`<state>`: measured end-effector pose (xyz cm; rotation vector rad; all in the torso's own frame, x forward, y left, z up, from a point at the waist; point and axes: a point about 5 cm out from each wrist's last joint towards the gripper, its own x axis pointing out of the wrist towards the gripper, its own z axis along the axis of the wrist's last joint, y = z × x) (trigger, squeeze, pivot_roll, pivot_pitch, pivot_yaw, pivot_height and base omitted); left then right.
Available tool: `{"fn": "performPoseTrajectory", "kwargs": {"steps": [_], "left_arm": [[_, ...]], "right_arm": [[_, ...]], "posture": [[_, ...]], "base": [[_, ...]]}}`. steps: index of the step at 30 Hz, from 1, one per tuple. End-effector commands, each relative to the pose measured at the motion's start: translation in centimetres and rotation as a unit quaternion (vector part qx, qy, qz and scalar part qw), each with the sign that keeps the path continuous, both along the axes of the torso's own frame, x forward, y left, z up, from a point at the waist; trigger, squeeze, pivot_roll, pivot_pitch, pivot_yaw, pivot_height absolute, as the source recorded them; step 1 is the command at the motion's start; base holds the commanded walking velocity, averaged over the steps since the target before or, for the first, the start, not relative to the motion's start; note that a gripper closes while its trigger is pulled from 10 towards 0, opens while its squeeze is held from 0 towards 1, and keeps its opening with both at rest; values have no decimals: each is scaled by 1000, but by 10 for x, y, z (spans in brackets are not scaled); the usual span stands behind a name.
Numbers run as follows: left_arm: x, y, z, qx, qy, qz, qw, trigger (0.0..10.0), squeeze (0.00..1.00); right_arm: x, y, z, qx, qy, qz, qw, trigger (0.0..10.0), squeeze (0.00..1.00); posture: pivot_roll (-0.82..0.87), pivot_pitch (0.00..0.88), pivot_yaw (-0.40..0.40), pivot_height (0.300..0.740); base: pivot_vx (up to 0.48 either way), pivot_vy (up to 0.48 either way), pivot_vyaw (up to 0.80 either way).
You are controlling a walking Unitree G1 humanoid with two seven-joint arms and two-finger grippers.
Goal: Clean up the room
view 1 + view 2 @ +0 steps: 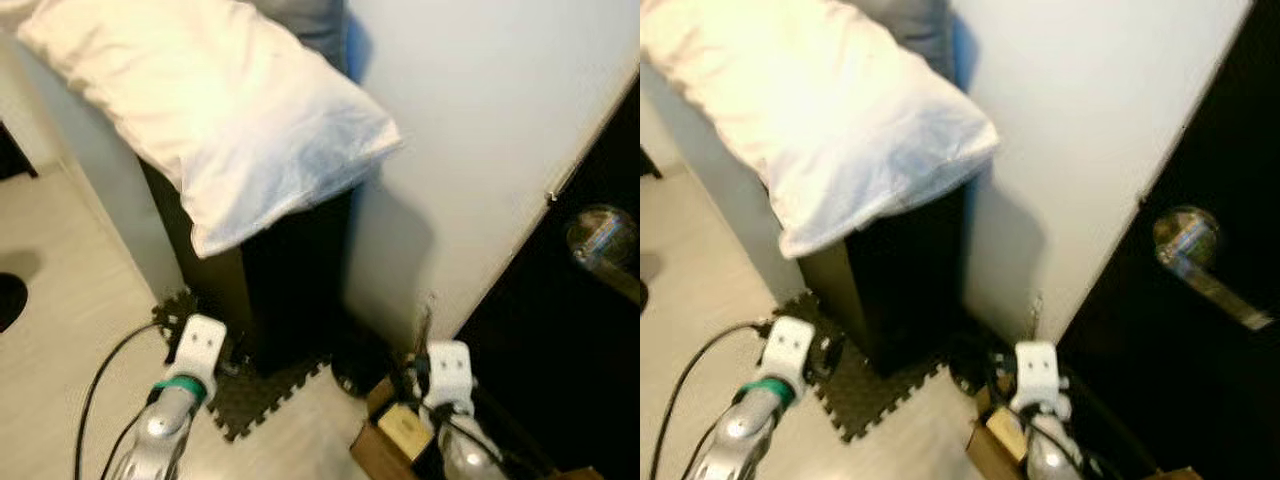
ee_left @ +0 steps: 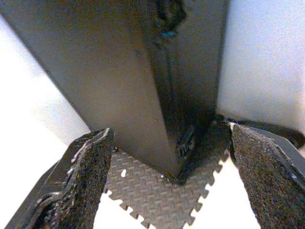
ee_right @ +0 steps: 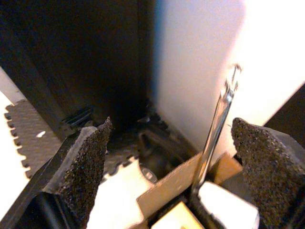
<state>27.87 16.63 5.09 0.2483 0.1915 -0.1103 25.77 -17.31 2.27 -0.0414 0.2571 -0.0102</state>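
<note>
Holding both claws low and empty, I have my left claw (image 2: pixel 167 138) spread wide toward the foot of a tall black cabinet (image 1: pixel 290 290), which stands on a dark foam puzzle mat (image 2: pixel 157 195). My right claw (image 3: pixel 167 138) is spread just as wide, aimed into the gap between that cabinet and the white wall (image 1: pixel 480 120). Under it sits an open cardboard box (image 3: pixel 167 183) on the floor, with a slim metal tool (image 3: pixel 217 124), maybe a wrench, standing up out of it, and a pale block (image 3: pixel 224 205) beside that; what else lies in the box I cannot make out. Further up, a white pillow (image 1: pixel 230 110) lies across the cabinet top, overhanging its edge. A dark door (image 1: pixel 1210 330) with a metal handle (image 1: pixel 1200 260) stands to my right. I judge the tidying barely begun: the pillow looks out of place and nothing is in either claw.
</note>
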Motion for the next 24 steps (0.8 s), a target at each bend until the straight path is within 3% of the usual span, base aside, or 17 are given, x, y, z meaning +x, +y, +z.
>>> {"fn": "performPoseTrajectory", "kwargs": {"steps": [1,24], "left_arm": [[-3,3,-5,2,9,3,1000,10000,0],[-2,3,-3,0,5,5,1000,10000,0]], "right_arm": [[-4,1,-4,5,9,-3,1000,10000,0],[-2,1,-4,10,9,-7,1000,10000,0]], "posture": [[6,0,41,740],[9,0,42,740]], "base": [[0,0,800],[0,0,800]]}}
